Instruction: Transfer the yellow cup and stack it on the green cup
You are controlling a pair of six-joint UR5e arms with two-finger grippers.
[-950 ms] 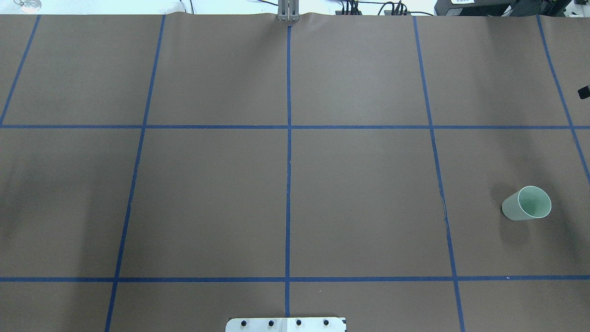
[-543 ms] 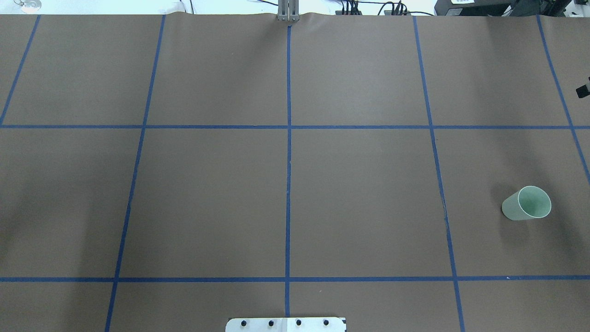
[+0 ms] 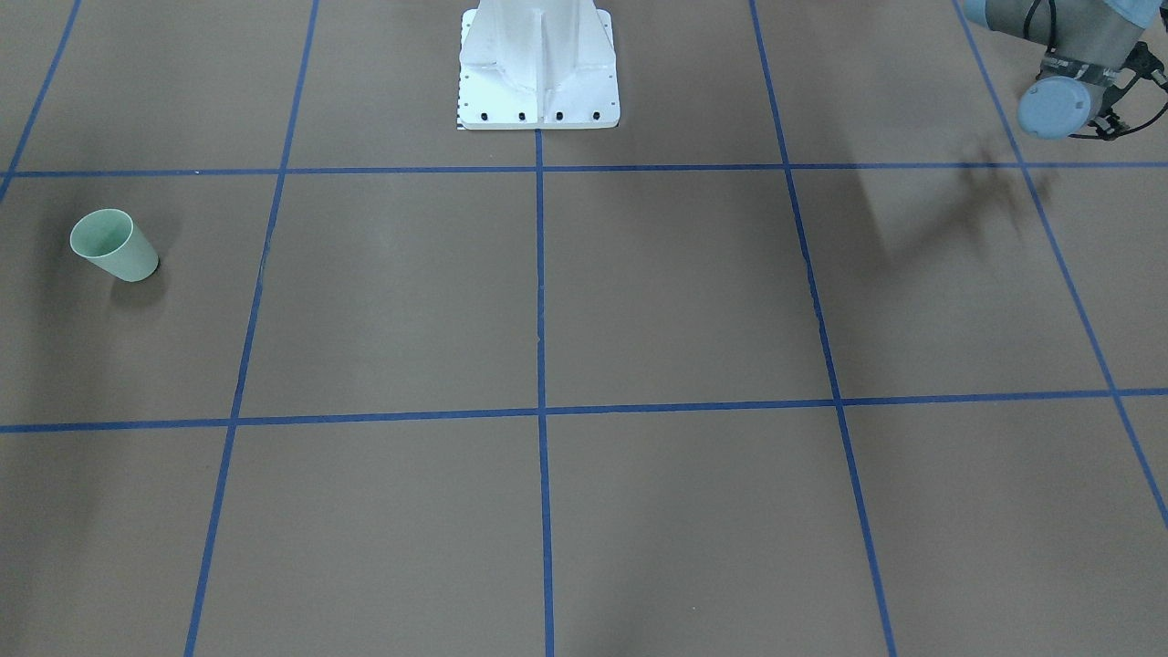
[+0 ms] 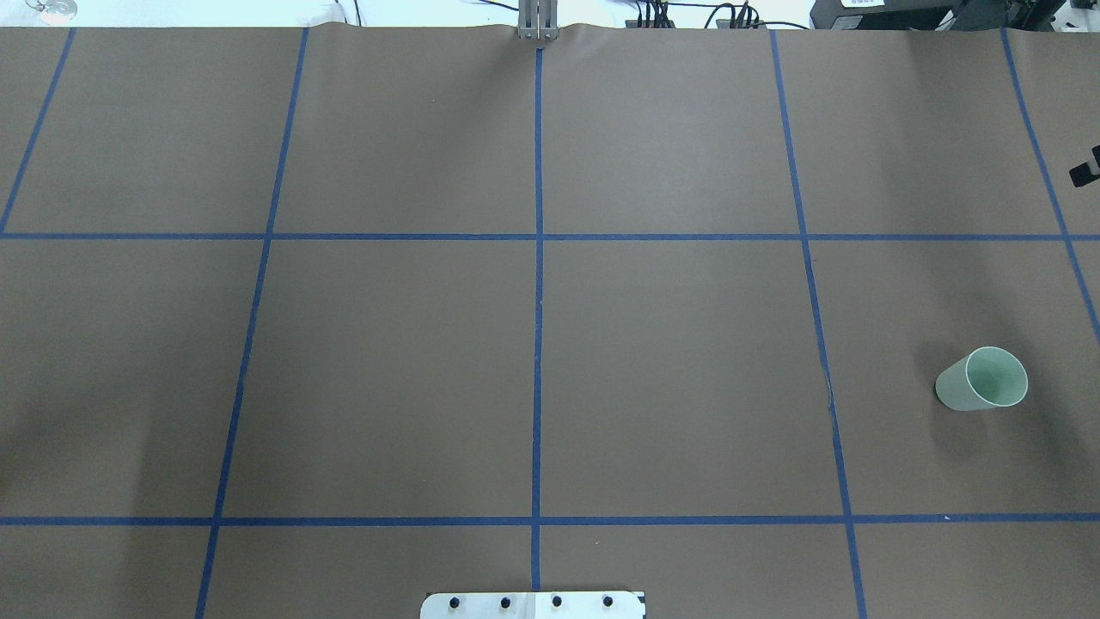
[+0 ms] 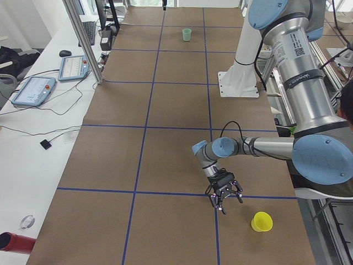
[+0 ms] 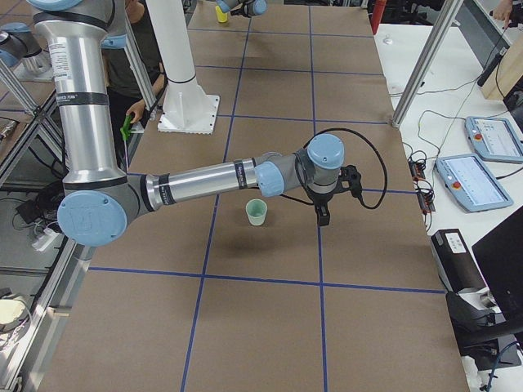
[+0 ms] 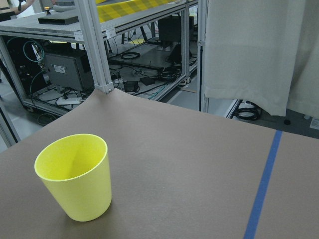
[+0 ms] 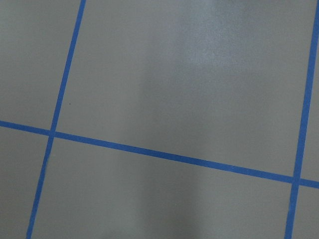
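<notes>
The yellow cup stands upright near the table's left end, and it fills the lower left of the left wrist view. My left gripper hangs a short way from it, fingers down; it is open. The green cup stands upright at the right end of the table. My right gripper hovers just beside the green cup, apart from it; I cannot tell its state. The right wrist view shows only brown table and blue tape.
The robot base stands at mid table on the robot's side. Blue tape lines divide the brown table cover. Teach pendants and metal frame posts line the side bench. A person stands behind the robot.
In the overhead view a dark bit of the right gripper at the right edge has shifted slightly, and the shadow at the left has moved down the picture. The green cup has not moved.
</notes>
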